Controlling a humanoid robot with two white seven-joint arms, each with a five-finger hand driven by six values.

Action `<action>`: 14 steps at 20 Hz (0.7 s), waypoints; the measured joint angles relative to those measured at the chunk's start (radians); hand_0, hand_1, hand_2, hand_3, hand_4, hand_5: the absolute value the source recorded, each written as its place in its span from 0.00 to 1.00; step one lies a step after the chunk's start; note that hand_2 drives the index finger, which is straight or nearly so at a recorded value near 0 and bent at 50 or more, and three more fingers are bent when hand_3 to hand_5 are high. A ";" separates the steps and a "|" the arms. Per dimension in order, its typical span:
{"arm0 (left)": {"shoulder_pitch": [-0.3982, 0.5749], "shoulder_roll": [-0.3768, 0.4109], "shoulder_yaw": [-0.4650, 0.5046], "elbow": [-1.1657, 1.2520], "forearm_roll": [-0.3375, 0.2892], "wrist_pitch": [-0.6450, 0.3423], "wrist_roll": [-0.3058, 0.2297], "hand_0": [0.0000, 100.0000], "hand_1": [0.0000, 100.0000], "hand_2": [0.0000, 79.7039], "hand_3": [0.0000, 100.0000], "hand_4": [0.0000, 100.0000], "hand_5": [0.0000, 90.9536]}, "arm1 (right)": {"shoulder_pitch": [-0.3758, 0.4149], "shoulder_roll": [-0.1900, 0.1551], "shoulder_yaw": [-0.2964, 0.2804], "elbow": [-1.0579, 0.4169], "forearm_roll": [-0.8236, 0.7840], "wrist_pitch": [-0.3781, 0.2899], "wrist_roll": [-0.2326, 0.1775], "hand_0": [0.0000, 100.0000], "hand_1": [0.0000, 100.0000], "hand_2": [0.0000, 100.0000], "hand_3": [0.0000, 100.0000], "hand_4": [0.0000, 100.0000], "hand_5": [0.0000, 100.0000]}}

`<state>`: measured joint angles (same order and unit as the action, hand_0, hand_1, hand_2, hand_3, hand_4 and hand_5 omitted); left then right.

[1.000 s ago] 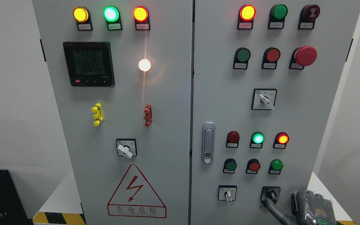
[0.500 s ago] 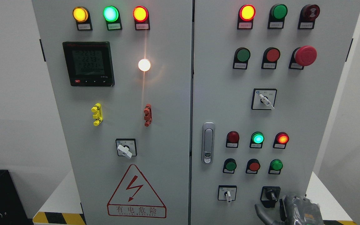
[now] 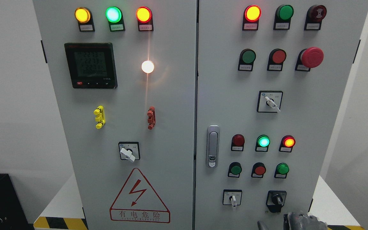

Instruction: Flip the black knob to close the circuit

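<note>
The black knob (image 3: 276, 200) sits at the bottom right of the cabinet's right door (image 3: 318, 111), in a black square plate, beside a white-handled switch (image 3: 233, 199) to its left. It is low on the panel, so I have to reach it from below, which is why my right robot hand (image 3: 302, 222) is at the bottom edge, just under and a little right of the knob. It is not touching the knob; there is a clear gap of grey door between them.

The knob's pointer looks close to upright, perhaps leaning slightly, but it is black on black and I cannot read its position with confidence. Whether the circuit counts as closed I judge only loosely: the green lamp (image 3: 263, 141) and the red lamp (image 3: 288, 141) above are lit, while the dark red one (image 3: 238, 140) is not, and I cannot tell which lamp belongs to this knob. The small labels under the lamps are too fine to read.

Only the top of my robot hand shows, a grey crumpled-looking shape cut off by the frame, so I cannot tell whether it is wide or narrow. A thin dark sliver left of it could be a finger; I cannot say. My left arm is out of view.
</note>
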<state>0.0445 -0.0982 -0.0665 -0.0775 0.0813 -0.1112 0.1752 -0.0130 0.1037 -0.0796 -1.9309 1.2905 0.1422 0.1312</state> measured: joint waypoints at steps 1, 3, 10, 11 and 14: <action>0.000 0.000 0.000 0.000 0.000 0.000 0.000 0.12 0.56 0.00 0.00 0.00 0.00 | 0.016 0.002 0.003 -0.010 -0.040 0.001 -0.020 0.00 0.05 0.71 0.96 0.85 0.74; 0.000 0.000 0.000 0.000 0.000 0.000 0.000 0.12 0.56 0.00 0.00 0.00 0.00 | 0.046 0.007 0.008 -0.030 -0.141 0.001 -0.079 0.00 0.08 0.62 0.86 0.79 0.68; 0.000 0.000 0.000 0.000 0.000 0.000 0.001 0.12 0.56 0.00 0.00 0.00 0.00 | 0.169 0.016 0.041 -0.089 -0.597 -0.007 -0.291 0.00 0.06 0.33 0.49 0.48 0.45; 0.000 0.000 0.000 0.000 0.000 0.000 0.001 0.12 0.56 0.00 0.00 0.00 0.00 | 0.183 0.017 0.044 -0.095 -0.661 -0.010 -0.312 0.00 0.05 0.29 0.47 0.45 0.41; 0.000 0.000 0.000 0.000 0.000 0.000 0.003 0.12 0.56 0.00 0.00 0.00 0.00 | 0.218 0.019 0.052 -0.110 -0.835 -0.031 -0.351 0.00 0.04 0.25 0.42 0.40 0.34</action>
<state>0.0445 -0.0982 -0.0666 -0.0775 0.0813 -0.1112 0.1780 0.2055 0.1224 -0.0272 -2.0409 0.4554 0.1113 -0.2195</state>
